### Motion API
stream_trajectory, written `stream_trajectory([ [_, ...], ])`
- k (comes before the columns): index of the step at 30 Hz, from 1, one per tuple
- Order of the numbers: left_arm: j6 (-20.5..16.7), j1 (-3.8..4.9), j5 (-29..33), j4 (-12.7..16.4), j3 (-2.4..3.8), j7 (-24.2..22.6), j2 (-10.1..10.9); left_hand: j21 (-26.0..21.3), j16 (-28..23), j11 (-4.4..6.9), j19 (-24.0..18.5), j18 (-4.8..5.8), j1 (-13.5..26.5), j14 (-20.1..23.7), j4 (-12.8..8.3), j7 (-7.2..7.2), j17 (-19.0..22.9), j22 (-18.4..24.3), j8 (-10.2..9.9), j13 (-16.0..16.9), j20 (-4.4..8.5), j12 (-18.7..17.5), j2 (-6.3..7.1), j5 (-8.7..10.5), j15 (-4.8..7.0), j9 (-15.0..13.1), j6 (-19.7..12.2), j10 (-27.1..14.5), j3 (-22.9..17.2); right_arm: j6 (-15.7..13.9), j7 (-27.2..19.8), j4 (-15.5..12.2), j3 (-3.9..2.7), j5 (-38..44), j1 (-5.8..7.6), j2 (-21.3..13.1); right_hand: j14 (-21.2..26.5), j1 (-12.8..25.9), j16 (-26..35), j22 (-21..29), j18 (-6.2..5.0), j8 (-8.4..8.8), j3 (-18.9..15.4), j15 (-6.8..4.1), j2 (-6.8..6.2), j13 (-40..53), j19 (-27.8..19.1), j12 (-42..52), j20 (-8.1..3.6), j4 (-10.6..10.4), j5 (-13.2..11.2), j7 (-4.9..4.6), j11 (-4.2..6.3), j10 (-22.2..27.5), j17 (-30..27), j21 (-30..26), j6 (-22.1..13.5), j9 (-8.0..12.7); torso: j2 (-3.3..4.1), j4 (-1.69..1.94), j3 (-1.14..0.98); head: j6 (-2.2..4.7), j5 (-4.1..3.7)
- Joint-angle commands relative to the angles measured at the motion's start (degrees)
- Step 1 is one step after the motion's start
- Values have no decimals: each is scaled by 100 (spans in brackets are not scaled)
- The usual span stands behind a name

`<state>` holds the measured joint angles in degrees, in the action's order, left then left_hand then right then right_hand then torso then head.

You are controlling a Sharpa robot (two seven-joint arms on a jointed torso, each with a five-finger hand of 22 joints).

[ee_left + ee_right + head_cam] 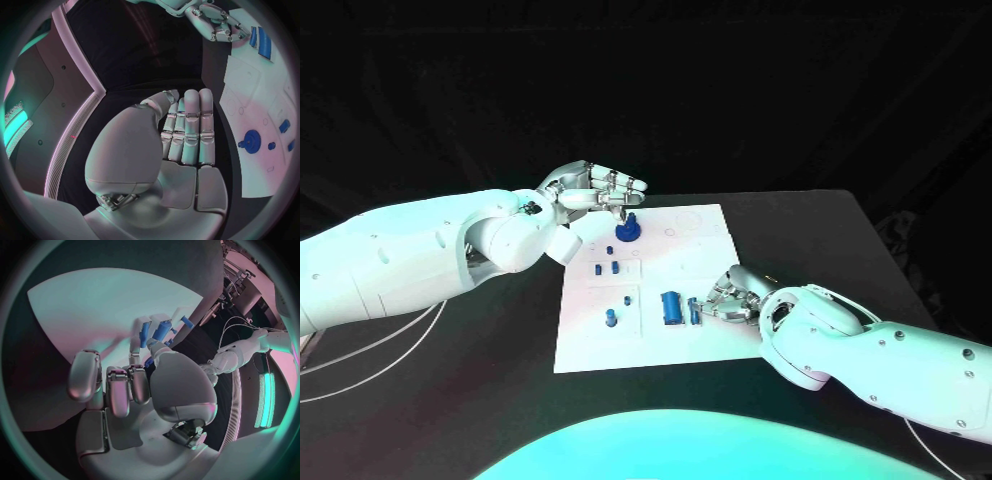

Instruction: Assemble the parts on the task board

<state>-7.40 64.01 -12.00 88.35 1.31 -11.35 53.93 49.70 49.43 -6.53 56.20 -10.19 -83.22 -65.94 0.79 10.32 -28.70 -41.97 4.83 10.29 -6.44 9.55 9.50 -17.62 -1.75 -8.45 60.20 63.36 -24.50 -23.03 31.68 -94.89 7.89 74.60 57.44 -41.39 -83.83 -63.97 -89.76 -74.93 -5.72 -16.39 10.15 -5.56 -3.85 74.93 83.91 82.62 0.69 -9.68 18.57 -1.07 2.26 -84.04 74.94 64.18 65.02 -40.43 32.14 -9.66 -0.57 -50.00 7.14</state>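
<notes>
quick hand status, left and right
Left hand: open, fingers straight, holding nothing.
Right hand: on the task board by the blue parts; grip closed.

The task board [661, 345] is white, with faint pale outlines drawn on it. The parts on it are blue — a round part with a peg [627, 231], a thick cylinder [672, 307], and some small pieces [610, 318]. The surface [805, 215] is black. Both hands — left hand [596, 190] and right hand [733, 295] — are silver, on white arms.

Head camera overhead, wrist cameras close, sharing task board [689, 345]
</notes>
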Motion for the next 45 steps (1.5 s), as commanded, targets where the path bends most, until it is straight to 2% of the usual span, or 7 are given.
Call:
stream_trajectory([
  [1,91,4,21,5,4,-30,-10,-26,-23,11,-30,-40,5,42,-5,2,8,7,-11,8,-13,32,-69,-19,11,9,-47,-31,36,-350,-568,-42,1,136,-7,-43,-617,-275,-24,-230,93,7,72,-47,27,1032,34,-48,-36,173,-61,-6,52,-261,1506,-71,-112,3,-1,2,3,0,0],
  [8,88,4,21,7,4,-30,-4,-26,-23,11,-30,-40,5,42,-5,2,8,7,-11,8,-13,32,-69,-19,11,9,-47,-31,36,-449,-1431,-54,4,347,-11,-139,-617,-936,-24,-248,118,771,427,220,67,1030,24,-68,119,634,-261,-442,-292,-225,1506,-98,-839,486,3,6,6,0,-2],
  [10,87,4,21,9,4,-30,-1,-26,-23,11,-30,-40,5,42,-5,2,8,7,-11,8,-13,32,-69,-19,11,9,-47,-31,36,-410,-1557,-44,8,455,-24,-166,-617,-1049,-24,-255,119,913,520,262,64,1031,23,-69,159,729,-210,-494,-340,-218,1506,-98,-887,620,2,1,11,0,2],
  [17,93,4,21,12,4,-27,1,-26,-23,11,-30,-40,5,42,-5,2,8,7,-11,8,-13,32,-69,-19,11,9,-47,-31,36,-274,-1711,41,19,606,-80,-178,-617,-1344,-24,-298,112,1299,1114,370,55,1033,17,-70,269,1072,702,-668,-477,-190,1506,-78,-940,1154,0,9,3,0,7],
  [22,95,4,21,11,4,-26,2,-26,-23,11,-30,-40,5,42,-5,2,8,7,-11,8,-13,32,-69,-19,11,9,-47,-31,36,-184,-1773,141,23,595,-121,-136,-617,-1267,-24,-393,102,1274,2215,432,-54,1029,-9,-65,310,1445,1365,-779,-561,-184,1506,-15,-954,1726,6,13,0,0,16],
  [29,98,4,21,12,4,-17,5,-29,-26,11,-34,-41,-1,48,-9,3,9,8,-10,9,-14,36,-76,-19,11,10,-50,-38,33,-86,-1822,213,24,523,-135,-99,-617,-867,-24,-552,102,1281,3195,389,-66,1027,-42,-45,292,1731,1650,-728,-528,-205,1506,111,-836,2253,5,8,6,0,23],
  [45,105,4,21,11,4,-3,12,-29,-26,11,-35,-42,-6,50,-10,3,9,8,-8,10,-14,40,-89,-20,11,11,-50,-40,26,-68,-1898,205,24,469,-138,-68,-617,-668,-24,-634,107,1271,3463,384,-7,1026,-51,-35,292,1885,1640,-718,-519,-212,1506,183,-786,2500,1,2,6,0,36],
])
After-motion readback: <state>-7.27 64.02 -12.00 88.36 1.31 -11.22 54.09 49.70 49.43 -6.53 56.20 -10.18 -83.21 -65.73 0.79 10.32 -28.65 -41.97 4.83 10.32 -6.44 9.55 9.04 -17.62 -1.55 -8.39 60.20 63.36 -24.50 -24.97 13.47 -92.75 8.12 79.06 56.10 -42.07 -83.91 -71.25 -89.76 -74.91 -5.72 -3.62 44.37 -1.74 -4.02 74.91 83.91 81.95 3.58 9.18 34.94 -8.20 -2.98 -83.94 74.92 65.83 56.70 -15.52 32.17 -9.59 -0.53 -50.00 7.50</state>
